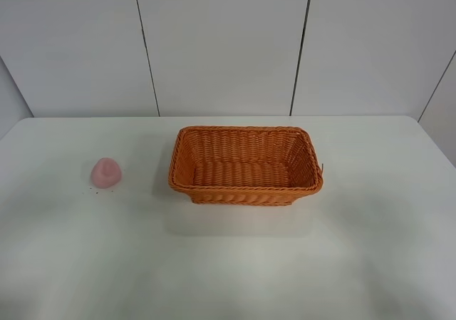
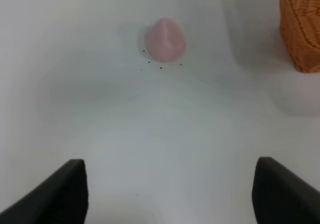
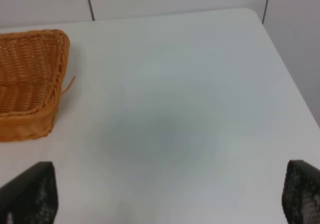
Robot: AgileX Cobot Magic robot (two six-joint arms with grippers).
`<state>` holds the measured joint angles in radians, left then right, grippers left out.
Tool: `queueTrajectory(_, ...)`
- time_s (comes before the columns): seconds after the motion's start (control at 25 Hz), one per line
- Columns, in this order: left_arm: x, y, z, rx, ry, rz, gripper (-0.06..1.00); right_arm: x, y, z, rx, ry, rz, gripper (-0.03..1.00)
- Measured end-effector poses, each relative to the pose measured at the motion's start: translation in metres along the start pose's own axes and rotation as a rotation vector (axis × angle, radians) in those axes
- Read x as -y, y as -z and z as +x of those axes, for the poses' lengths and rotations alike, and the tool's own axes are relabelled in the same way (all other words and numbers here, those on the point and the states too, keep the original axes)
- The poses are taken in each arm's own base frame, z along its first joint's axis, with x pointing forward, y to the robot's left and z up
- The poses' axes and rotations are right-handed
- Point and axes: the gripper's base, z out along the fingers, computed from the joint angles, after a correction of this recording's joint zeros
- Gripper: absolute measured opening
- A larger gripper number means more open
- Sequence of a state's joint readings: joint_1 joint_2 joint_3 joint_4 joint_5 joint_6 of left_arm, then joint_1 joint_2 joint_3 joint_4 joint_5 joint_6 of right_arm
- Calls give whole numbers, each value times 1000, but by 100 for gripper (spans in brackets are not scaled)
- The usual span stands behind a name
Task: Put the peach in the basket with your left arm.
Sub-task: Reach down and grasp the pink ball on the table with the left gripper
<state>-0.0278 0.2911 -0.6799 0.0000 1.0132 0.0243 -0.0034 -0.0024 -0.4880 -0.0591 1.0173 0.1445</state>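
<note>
The pale pink peach (image 1: 105, 172) lies on the white table at the left, clear of the basket. It also shows in the left wrist view (image 2: 166, 40) with a few dark specks beside it. The orange wicker basket (image 1: 246, 191) stands at the table's middle and holds nothing; a corner of it shows in the left wrist view (image 2: 300, 29) and in the right wrist view (image 3: 27, 84). My left gripper (image 2: 170, 194) is open and empty, well short of the peach. My right gripper (image 3: 170, 199) is open and empty high above the table. Neither arm shows in the exterior view.
The white table (image 1: 370, 249) runs to a back edge against a white panelled wall (image 1: 221, 42). Its right edge shows in the right wrist view (image 3: 287, 74). A loose wicker strand (image 3: 68, 83) sticks out from the basket's corner.
</note>
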Motion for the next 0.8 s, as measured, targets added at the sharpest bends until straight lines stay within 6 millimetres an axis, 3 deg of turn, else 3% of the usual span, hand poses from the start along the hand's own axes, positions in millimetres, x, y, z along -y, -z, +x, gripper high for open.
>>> queueTrajectory(0.12,-1,-17,-38,-100,4,1,78,0,0,0,0,0,0,69)
queueTrajectory(0.24,-2,-48,-75,-218,9,1,78,0,0,0,0,0,0,69)
queueTrajectory(0.52,-7,-161,-146,-473,19,3,78,0,0,0,0,0,0,69)
queueTrajectory(0.8,-6,-276,-185,-595,72,54,78,0,0,0,0,0,0,69)
